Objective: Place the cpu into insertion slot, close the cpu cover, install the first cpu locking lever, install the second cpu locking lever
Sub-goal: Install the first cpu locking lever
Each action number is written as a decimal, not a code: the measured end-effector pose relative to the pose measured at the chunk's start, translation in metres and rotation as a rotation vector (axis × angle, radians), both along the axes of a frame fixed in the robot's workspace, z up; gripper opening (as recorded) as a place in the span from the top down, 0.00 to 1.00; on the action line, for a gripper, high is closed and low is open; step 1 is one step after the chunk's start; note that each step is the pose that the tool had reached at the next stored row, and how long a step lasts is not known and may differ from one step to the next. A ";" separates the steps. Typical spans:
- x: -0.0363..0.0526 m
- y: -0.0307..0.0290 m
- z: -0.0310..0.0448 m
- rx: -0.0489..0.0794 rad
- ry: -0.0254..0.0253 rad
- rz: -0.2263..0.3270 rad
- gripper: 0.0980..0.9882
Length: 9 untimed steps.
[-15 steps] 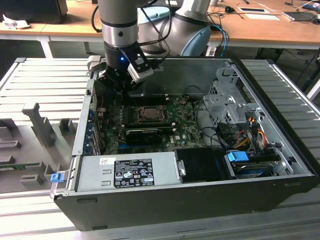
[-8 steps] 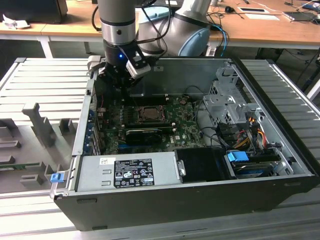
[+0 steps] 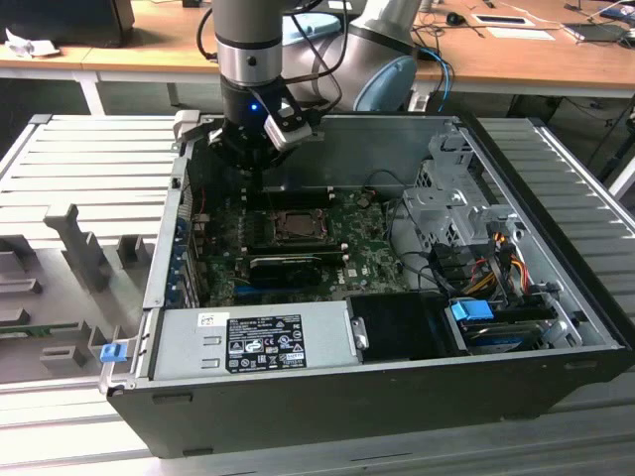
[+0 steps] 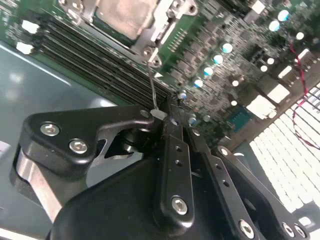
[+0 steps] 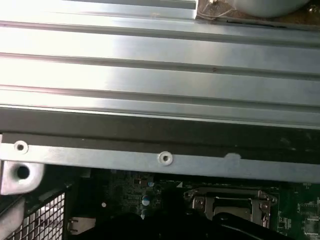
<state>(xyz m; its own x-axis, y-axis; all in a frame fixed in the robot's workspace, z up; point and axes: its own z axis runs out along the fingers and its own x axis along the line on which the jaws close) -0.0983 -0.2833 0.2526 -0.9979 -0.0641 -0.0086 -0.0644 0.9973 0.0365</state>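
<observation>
Where the black, screw-studded fingers (image 4: pixel 172 150) of the gripper (image 4: pixel 165 116) meet, they are clenched on the pale tip of the lever (image 4: pixel 152 85), a thin bare steel wire that runs from the fingertips to a corner of the cover (image 4: pixel 161 22). That cover is a flat, bright silver frame, square with a square window, and it lies down over the cpu (image 4: pixel 122 15), whose matte grey-tan face shows through the opening. Both sit in the slot (image 3: pixel 298 226), so the cpu lies near the gripper but apart from it, joined to the fingers only by the wire. Around the slot spreads the green board (image 4: pixel 200 30), dotted with round shiny caps and small dark chips, and long dark ribbed sockets (image 4: pixel 90 60) run beside it. In the exterior view the gripper hangs inside the open sheet-metal case (image 3: pixel 367 149), close to its far wall, with the slot just in front of it and the black finned card (image 3: pixel 288 266) nearer the camera. A smooth grey box (image 3: pixel 248 342) with a printed label fills the case's near edge
</observation>
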 end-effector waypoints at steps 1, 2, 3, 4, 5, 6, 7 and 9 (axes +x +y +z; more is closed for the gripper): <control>0.0045 0.0003 -0.0003 0.000 0.0000 0.000 0.99; 0.0076 0.0004 -0.0005 0.000 0.0000 0.000 0.99; 0.0107 0.0005 -0.0007 0.000 0.0000 0.000 0.99; 0.0130 0.0006 -0.0009 0.000 0.0000 0.000 0.99; 0.0162 0.0007 -0.0010 0.000 0.0001 0.000 0.99; 0.0238 0.0009 -0.0014 0.000 0.0001 -0.001 0.99; 0.0271 0.0010 -0.0018 0.000 0.0000 -0.001 0.99; 0.0348 0.0013 -0.0031 0.000 0.0000 -0.003 0.99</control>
